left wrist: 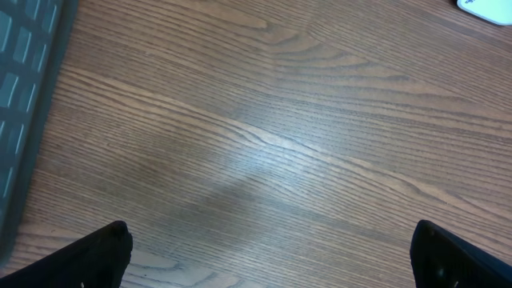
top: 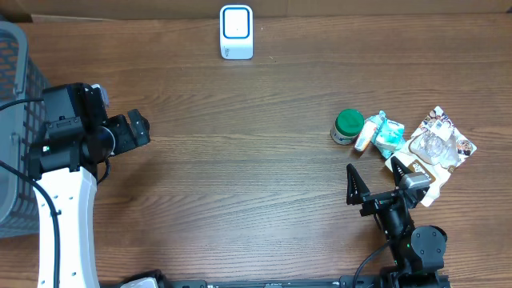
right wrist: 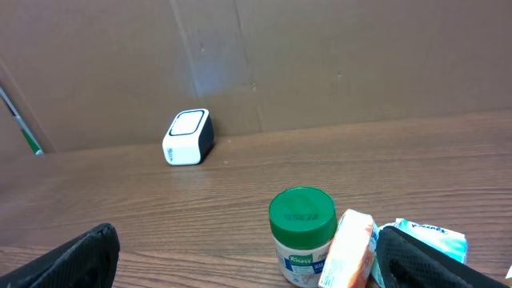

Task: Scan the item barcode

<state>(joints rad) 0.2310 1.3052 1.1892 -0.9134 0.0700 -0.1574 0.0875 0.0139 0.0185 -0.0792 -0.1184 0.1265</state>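
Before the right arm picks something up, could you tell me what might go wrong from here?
The green-lidded jar, orange box and teal packet sit packed together, so the open right gripper closing on one could knock its neighbours. No barcode is visible on these three, so an item might reach the scanner facing the wrong way.

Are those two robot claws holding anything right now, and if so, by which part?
Nothing is held. The left gripper and right gripper are both open and empty; the green-lidded jar stands untouched.
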